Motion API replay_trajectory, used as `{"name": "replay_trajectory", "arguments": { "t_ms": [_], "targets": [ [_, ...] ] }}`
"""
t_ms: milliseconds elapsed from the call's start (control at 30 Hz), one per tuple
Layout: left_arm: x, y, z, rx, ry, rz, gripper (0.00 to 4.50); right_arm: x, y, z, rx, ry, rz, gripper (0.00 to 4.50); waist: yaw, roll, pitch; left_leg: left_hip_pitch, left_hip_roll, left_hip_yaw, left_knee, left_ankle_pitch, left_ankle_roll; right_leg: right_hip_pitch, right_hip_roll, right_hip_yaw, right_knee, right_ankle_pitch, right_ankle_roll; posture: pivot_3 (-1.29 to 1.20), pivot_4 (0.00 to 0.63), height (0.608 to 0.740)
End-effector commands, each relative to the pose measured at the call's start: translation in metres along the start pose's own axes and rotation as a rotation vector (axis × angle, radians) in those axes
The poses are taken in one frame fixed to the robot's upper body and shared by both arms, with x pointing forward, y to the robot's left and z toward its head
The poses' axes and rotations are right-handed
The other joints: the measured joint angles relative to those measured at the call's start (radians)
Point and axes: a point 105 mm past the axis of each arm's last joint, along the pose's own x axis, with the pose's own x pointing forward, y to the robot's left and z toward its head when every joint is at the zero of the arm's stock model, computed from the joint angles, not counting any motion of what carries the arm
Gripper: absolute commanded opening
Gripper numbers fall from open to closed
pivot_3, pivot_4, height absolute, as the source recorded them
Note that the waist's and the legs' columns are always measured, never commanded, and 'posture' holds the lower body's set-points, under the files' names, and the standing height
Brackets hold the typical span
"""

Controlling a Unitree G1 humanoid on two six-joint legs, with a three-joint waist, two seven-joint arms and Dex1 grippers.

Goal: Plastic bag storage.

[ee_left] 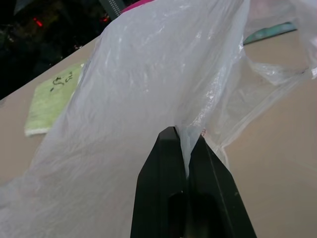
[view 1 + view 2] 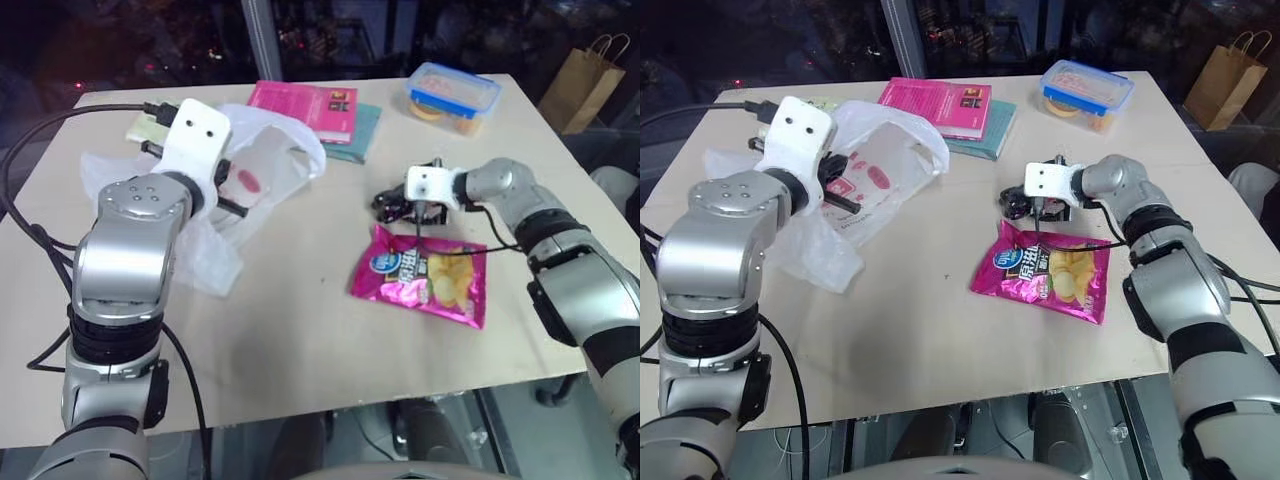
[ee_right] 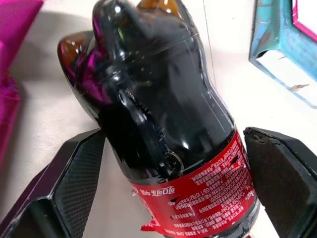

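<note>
- Beige counter [image 2: 300, 340] fills the view, dark windows behind it and a brown paper bag [image 2: 585, 80] standing off its 1 o'clock corner
- Plastic bag [image 2: 265, 165], the biggest loose thing, lies crumpled at about 10 o'clock on the counter; one fold is lifted up into the left gripper [image 1: 187, 163], so the film hangs from there and its mouth sags open toward the middle
- Left fingers are pressed fully together on that fold of film, pinching a thin pleat between the tips
- Pink book [image 2: 305, 105] sits on a teal one at 12 o'clock, just beyond the bag; a yellowish note pad [image 1: 52, 96] shows at the bag's far side
- Chips packet [image 2: 425, 280] lies flat right of centre, at roughly 3 o'clock
- Clear food box with a blue lid [image 2: 455, 95] rests at 1 o'clock
- Dark cola bottle [image 3: 163, 134] lies on its side just above the chips packet; the right gripper [image 2: 405, 207] sits over it with its fingers spread most of the way, one either side of the red label, holding nothing
- To do this step well, I judge the right fingers should close squarely on the labelled waist, not the slick shoulder, while the left keeps the bag mouth raised and open for loading
</note>
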Motion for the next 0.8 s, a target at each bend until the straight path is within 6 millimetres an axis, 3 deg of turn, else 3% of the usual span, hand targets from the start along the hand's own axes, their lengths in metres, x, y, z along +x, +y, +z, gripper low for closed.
{"name": "replay_trajectory", "arguments": {
  "t_ms": [33, 167, 267, 600, 633, 700, 800],
  "targets": [
    [-0.009, 0.010, 0.006, 0.009, -0.040, 0.043, 0.03, -0.007, 0.024, -0.004, 0.043, -0.030, 0.209, 4.50, 0.000, 0.000, 0.000, 0.000, 0.000, 0.000, 0.000, 0.000, 0.000, 0.000, 0.000, 0.000, 0.000, 0.000, 0.000, 0.00, 0.150, 0.740],
    [-0.006, 0.008, 0.006, 0.007, -0.041, 0.036, 0.03, -0.012, 0.016, 0.002, -0.007, -0.048, 0.163, 4.50, -0.002, 0.000, 0.000, 0.001, 0.000, 0.000, 0.000, 0.000, 0.000, 0.000, 0.000, 0.000, 0.001, 0.000, 0.000, 0.00, 0.150, 0.740],
    [-0.004, 0.003, 0.008, 0.011, -0.051, 0.018, 0.03, -0.003, 0.007, -0.002, -0.051, -0.004, 0.040, 4.50, -0.001, 0.000, 0.000, 0.001, 0.000, 0.000, 0.000, 0.000, 0.000, 0.000, 0.000, 0.000, 0.001, 0.000, 0.000, 0.00, 0.150, 0.740],
    [-0.006, -0.001, 0.008, 0.017, -0.050, 0.005, 0.03, 0.020, 0.029, -0.036, -0.062, 0.176, 0.002, 4.50, 0.005, 0.000, 0.000, 0.001, -0.002, 0.000, 0.000, 0.000, -0.001, 0.000, -0.001, 0.001, 0.002, 0.000, 0.000, 0.00, 0.150, 0.740],
    [-0.007, -0.001, 0.008, 0.017, -0.050, 0.006, 0.00, 0.020, 0.031, -0.038, -0.069, 0.184, 0.004, 3.93, 0.005, -0.001, -0.001, 0.001, -0.002, 0.000, 0.000, 0.000, -0.001, 0.001, -0.001, 0.001, 0.002, 0.000, 0.000, 0.00, 0.150, 0.740],
    [-0.009, -0.001, 0.008, 0.017, -0.049, 0.007, 0.00, 0.019, 0.032, -0.040, -0.087, 0.185, 0.002, 3.25, 0.005, -0.001, -0.001, 0.002, -0.002, 0.000, 0.000, 0.000, -0.001, 0.002, -0.001, 0.001, 0.002, 0.000, 0.000, 0.00, 0.150, 0.740],
    [-0.010, -0.003, 0.007, 0.011, -0.047, -0.001, 0.00, 0.012, 0.020, -0.031, -0.149, 0.149, -0.043, 3.13, 0.006, -0.001, -0.001, 0.003, -0.002, -0.001, 0.000, 0.000, -0.001, 0.002, -0.001, -0.001, 0.002, 0.000, 0.000, 0.00, 0.150, 0.740]
  ]
}}
